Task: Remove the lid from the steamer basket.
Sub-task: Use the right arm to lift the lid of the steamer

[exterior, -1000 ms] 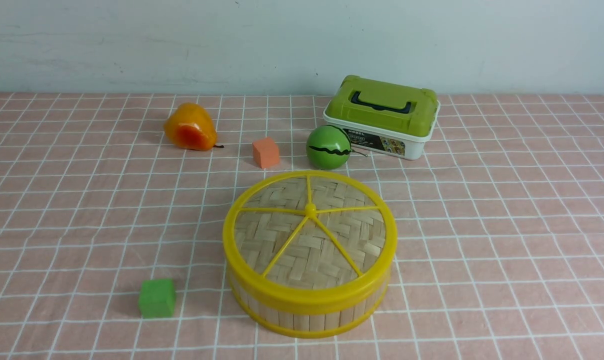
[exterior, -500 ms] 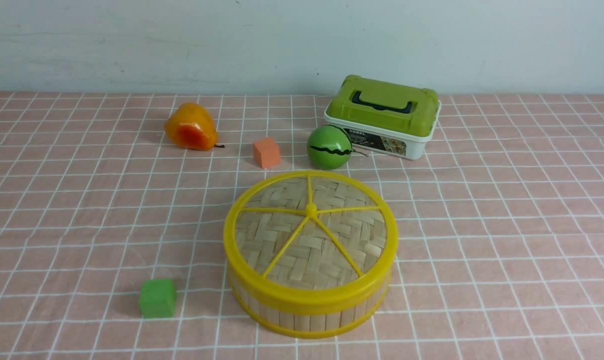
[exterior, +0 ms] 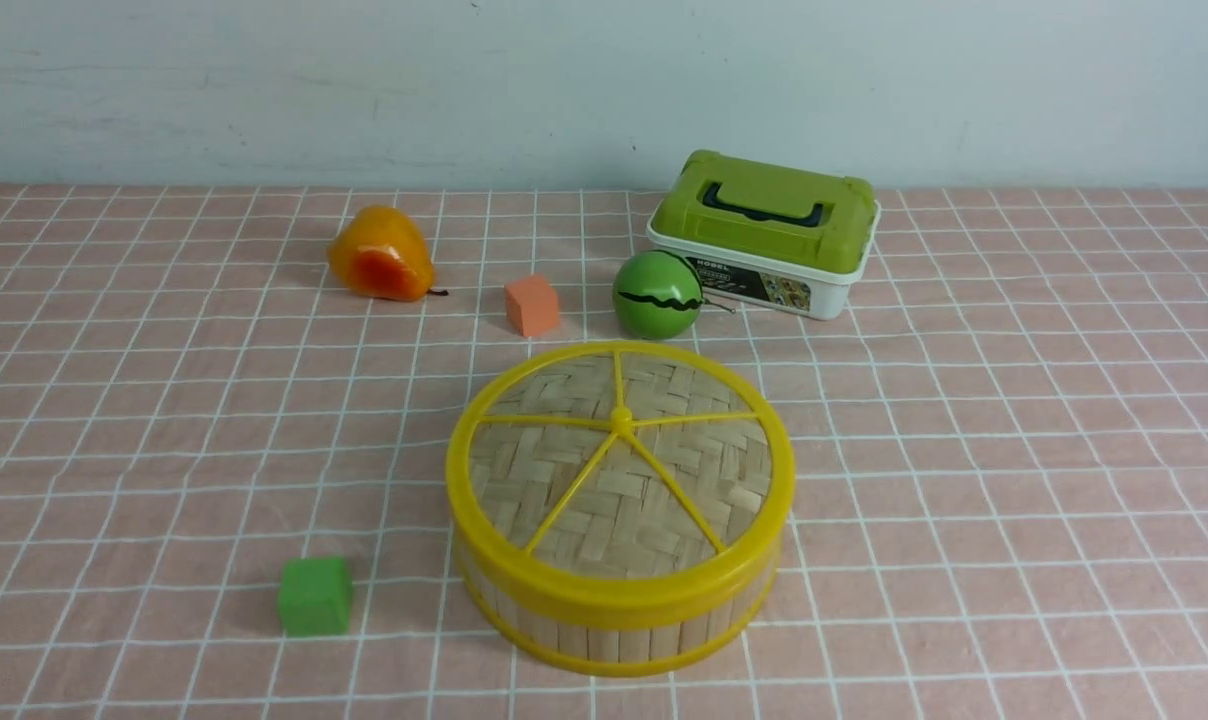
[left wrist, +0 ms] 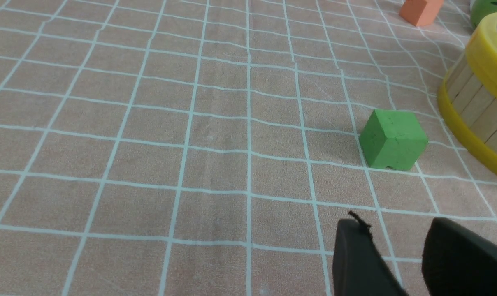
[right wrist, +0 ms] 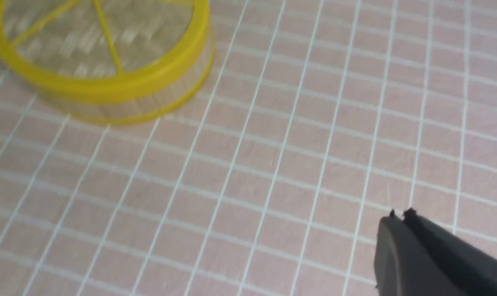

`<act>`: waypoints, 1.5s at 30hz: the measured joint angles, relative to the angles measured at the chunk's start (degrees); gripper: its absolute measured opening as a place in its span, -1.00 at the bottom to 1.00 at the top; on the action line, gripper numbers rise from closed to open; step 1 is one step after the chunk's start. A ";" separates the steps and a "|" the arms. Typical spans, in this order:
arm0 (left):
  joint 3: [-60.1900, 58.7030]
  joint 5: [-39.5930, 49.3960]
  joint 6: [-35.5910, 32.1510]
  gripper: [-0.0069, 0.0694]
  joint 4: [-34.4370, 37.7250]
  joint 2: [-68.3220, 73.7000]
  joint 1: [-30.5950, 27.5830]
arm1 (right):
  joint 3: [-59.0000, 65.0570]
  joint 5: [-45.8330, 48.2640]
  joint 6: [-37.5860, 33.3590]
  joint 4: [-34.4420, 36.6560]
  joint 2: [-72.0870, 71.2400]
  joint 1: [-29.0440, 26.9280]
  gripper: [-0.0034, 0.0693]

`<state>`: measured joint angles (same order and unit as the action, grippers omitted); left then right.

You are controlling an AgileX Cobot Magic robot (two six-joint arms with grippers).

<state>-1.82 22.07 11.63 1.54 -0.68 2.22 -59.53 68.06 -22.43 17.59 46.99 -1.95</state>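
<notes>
Probably the round woven-bamboo lid (exterior: 614, 500) is light, stiff; grip its smooth yellow plastic rim (exterior: 619, 595). Right end effector (right wrist: 400, 214) clenched, left end effector (left wrist: 392, 222) parted, empty.

Left hand (left wrist: 390, 230) parted, right hand (right wrist: 400, 216) closed

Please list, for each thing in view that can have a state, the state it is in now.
Lid: on the basket
Steamer basket: covered, upright on the table
Green-and-white box: closed, its handle folded down
Left gripper: open, holding nothing
Right gripper: shut, holding nothing
</notes>
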 joint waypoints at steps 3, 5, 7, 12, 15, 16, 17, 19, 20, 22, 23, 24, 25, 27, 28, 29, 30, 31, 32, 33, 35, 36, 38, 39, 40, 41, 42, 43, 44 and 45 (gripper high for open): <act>0.00 0.00 0.00 -0.19 0.00 0.00 0.00 | -7.13 3.00 -1.04 -0.16 10.32 4.01 -0.92; 0.00 0.00 0.00 -0.19 0.00 0.00 0.00 | -9.00 3.24 -1.09 -0.27 12.83 6.11 -0.91; 0.00 0.00 0.00 -0.19 0.00 0.00 0.00 | -11.98 3.31 -1.04 -1.02 18.45 10.85 -0.91; 0.00 0.00 0.00 -0.19 0.00 0.00 0.00 | -17.18 3.37 2.74 -2.61 28.40 19.60 -0.90; 0.00 0.00 0.00 -0.19 0.00 0.00 0.00 | -23.21 3.37 8.11 -7.93 36.28 25.43 -0.86; 0.00 0.00 0.00 -0.19 0.00 0.00 0.00 | -25.09 3.37 9.33 -9.58 38.63 26.92 -0.84; 0.00 0.00 0.00 -0.19 0.00 0.00 0.00 | -25.84 3.37 9.84 -10.23 39.09 27.20 -0.83; 0.00 0.00 0.00 -0.19 0.00 0.00 0.00 | -30.99 3.37 12.13 -13.22 45.68 30.65 -0.75; 0.00 0.00 0.00 -0.19 0.00 0.00 0.00 | -33.06 3.37 12.63 -13.65 47.52 31.42 -0.72; 0.00 0.00 0.00 -0.19 0.00 0.00 0.00 | -37.32 3.37 13.08 -13.94 52.00 33.08 -0.62; 0.00 0.00 0.00 -0.19 0.00 0.00 0.00 | -37.32 3.37 13.05 -13.94 52.45 33.24 -0.61; 0.00 0.00 0.00 -0.19 0.00 0.00 0.00 | -40.65 3.30 13.78 -14.00 55.86 34.29 -0.50; 0.00 0.00 0.00 -0.19 0.00 0.00 0.00 | -42.64 3.30 14.11 -14.00 57.87 34.84 -0.42; 0.00 0.00 0.00 -0.19 0.00 0.00 0.00 | -46.04 3.18 14.35 -14.00 61.17 35.60 -0.26; 0.00 0.00 0.00 -0.19 0.00 0.00 0.00 | -47.44 3.02 14.34 -14.00 62.54 35.92 -0.18; 0.00 0.00 0.00 -0.19 0.00 0.00 0.00 | -49.35 2.51 14.40 -13.94 64.38 36.25 -0.07; 0.00 0.00 0.00 -0.19 0.00 0.00 0.00 | -50.50 1.77 14.48 -13.72 65.50 36.41 0.00; 0.00 0.00 0.00 -0.19 0.00 0.00 0.00 | -52.25 1.03 14.48 -12.92 67.01 36.64 0.09; 0.00 0.00 0.00 -0.19 0.00 0.00 0.00 | -52.25 0.68 14.48 -12.92 67.26 36.65 0.12; 0.00 0.00 0.00 -0.19 0.00 0.00 0.00 | -53.56 -0.44 14.48 -11.75 68.74 36.76 0.18; 0.00 0.00 0.00 -0.19 0.00 0.00 0.00 | -54.68 -2.12 14.48 -9.83 70.51 36.87 0.22; 0.00 0.00 0.00 -0.19 0.00 0.00 0.00 | -54.88 -2.81 14.48 -9.14 71.24 36.87 0.22; 0.00 0.00 0.00 -0.19 0.00 0.00 0.00 | -55.01 -3.64 14.48 -8.56 72.50 36.87 0.21; 0.00 0.00 0.00 -0.19 0.00 0.00 0.00 | -55.01 -3.75 14.48 -8.56 72.81 36.87 0.21; 0.00 0.00 0.00 -0.19 0.00 0.00 0.00 | -55.01 -3.74 14.48 -8.52 73.36 36.87 0.19; 0.00 0.00 0.00 -0.19 0.00 0.00 0.00 | -55.01 -3.74 14.48 -8.52 73.80 36.87 0.17; 0.00 0.00 0.00 -0.19 0.00 0.00 0.00 | -55.01 -3.74 14.48 -8.52 74.36 36.87 0.14; 0.00 0.00 0.00 -0.19 0.00 0.00 0.00 | -55.01 -3.81 14.48 -8.52 74.82 36.87 0.10; 0.00 0.00 0.00 -0.19 0.00 0.00 0.00 | -55.01 -3.81 14.48 -8.52 74.87 36.87 0.10; 0.00 0.00 0.00 -0.19 0.00 0.00 0.00 | -55.01 -3.81 14.48 -8.58 75.34 36.87 0.05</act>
<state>-1.82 22.07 11.63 1.54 -0.68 2.22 -114.53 64.25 -7.95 9.01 122.32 34.91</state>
